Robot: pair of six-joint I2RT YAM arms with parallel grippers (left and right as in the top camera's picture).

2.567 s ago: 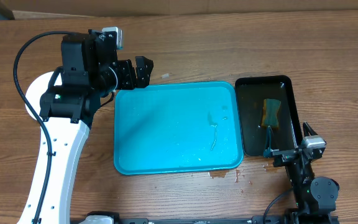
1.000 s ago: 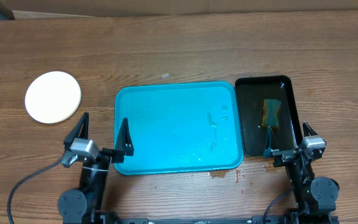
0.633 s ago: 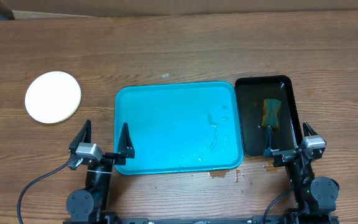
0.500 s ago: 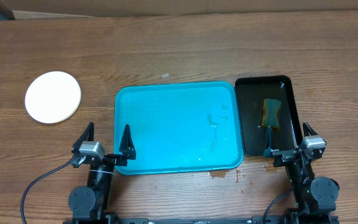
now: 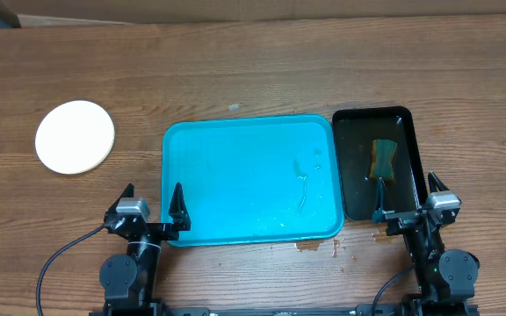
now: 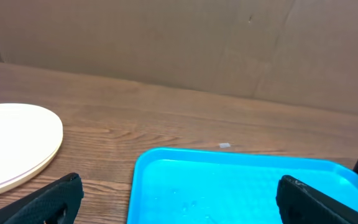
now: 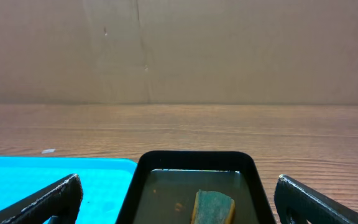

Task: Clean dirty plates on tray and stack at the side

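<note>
Tray (image 5: 235,175) holds no plates, white plates (image 5: 75,136) apparently stacked on bench (image 5: 279,70) at left; task looks finished; left gripper (image 5: 153,189), right gripper (image 5: 405,189) jaws spread, empty.

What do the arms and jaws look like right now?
Both arms are black, with round joint housings and a silver-grey block at the wrist. The left arm has a long looping black cable; the right arm shows a shorter one. The jaws are black pointed wedges, and one right jaw carries a teal strip.
</note>
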